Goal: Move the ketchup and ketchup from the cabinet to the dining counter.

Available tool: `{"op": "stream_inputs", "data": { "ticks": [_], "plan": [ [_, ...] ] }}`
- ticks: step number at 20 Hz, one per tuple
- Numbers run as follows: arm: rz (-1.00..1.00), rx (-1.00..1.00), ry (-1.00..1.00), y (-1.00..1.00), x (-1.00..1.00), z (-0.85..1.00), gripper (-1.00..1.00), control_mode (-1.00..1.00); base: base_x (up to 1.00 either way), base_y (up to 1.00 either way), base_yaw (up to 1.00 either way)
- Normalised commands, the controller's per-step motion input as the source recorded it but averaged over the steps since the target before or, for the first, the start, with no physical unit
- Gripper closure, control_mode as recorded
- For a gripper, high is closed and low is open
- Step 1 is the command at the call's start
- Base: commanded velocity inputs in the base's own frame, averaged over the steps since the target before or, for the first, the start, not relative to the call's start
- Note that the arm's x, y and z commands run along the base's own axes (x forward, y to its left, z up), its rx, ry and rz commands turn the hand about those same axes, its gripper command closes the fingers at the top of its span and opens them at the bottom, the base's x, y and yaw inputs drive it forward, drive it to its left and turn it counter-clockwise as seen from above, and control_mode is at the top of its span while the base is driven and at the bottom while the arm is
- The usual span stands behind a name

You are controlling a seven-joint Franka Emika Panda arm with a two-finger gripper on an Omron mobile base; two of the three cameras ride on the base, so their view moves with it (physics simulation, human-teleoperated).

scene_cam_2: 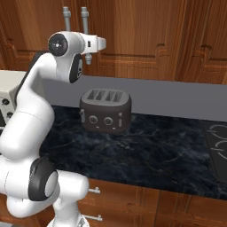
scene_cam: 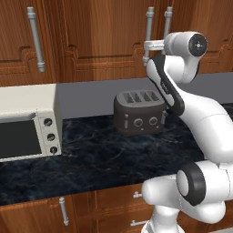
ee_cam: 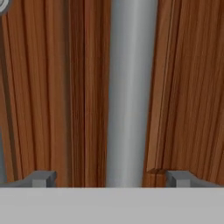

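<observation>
While the cabinet (scene_cam: 104,41) is shut, the gripper (ee_cam: 111,178) is raised to one of its long silver handles (ee_cam: 131,92), which is seen directly ahead of the tool, running straight away between the two spread fingertips (ee_cam: 43,178). The jaws are held wide apart, one to either side of the bar, and nothing is pinched between them. The handle's long axis is upright on the door, crossing the line along which the jaws would close, so the bar is framed for a grasp. Whether the fingertips already reach past the bar or stop just short of it cannot be told for certain from the close hand view.

From the base cameras, the hand (scene_cam: 152,45) is seen level with the lower end of the paired handles (scene_cam_2: 84,17), high above the toaster (scene_cam: 139,111) on the black worktop (scene_cam: 100,154). The two ketchup bottles are judged to be behind the closed doors, beyond the gripper, so a door must be pulled open first.
</observation>
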Motion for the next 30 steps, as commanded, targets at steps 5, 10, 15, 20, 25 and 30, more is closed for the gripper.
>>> {"op": "stream_inputs", "data": {
  "ticks": [5,10,15,20,25,30],
  "plan": [
    [0.0,0.0,0.0,0.0,0.04,-0.25,1.0,-1.0,0.0,0.0,0.0],
    [0.0,0.0,0.0,0.0,0.0,-0.21,1.0,-1.0,0.0,0.0,0.0],
    [0.0,0.0,0.0,0.0,0.0,-0.13,1.0,-1.0,0.0,0.0,0.0],
    [0.0,0.0,0.0,0.0,0.0,-0.02,1.0,-1.0,0.0,0.0,0.0],
    [0.0,0.0,0.0,-0.08,-0.32,0.0,1.0,-1.0,0.0,0.0,0.0],
    [0.03,0.0,0.0,-0.4,-0.97,0.0,1.0,-1.0,0.0,0.0,0.0]
  ]
}}
